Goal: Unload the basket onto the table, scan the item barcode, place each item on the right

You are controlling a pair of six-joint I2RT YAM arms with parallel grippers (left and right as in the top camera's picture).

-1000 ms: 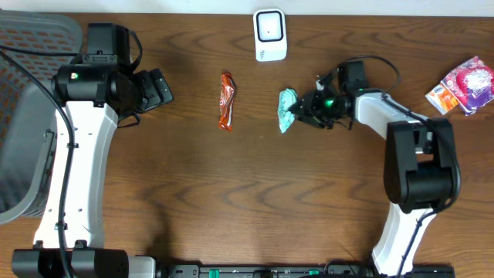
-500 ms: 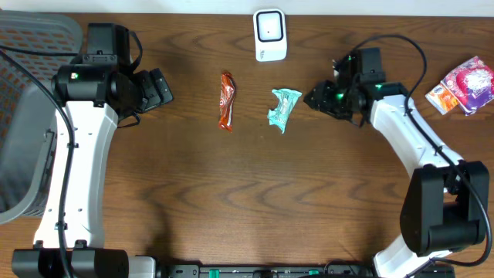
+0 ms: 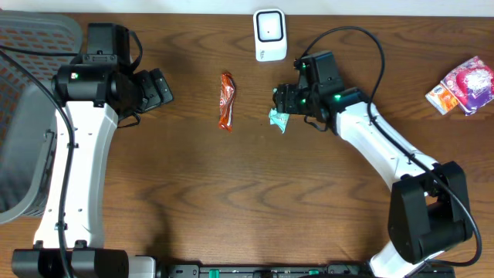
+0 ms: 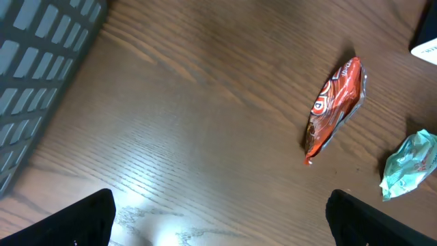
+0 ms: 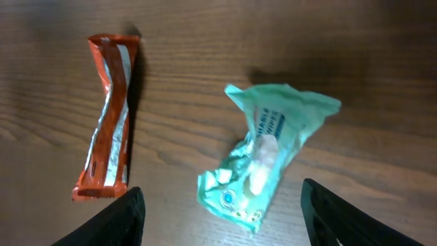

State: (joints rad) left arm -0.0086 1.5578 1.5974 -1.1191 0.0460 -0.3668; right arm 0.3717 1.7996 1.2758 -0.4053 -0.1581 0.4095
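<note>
- Overhead: the green packet is lying on the table, at 6 o'clock from the white scanner. The right gripper is hovering over the packet's 12 o'clock end; contact cannot be judged. A red snack bar is lying apart at 9 o'clock of the packet.
- Left wrist: the left gripper is standing spread wide over bare wood, with the bar at 2 o'clock and the packet at 4 o'clock.
- Right wrist: its fingers are standing spread, pinching nothing; the crumpled packet is lying between and ahead of them.
</note>
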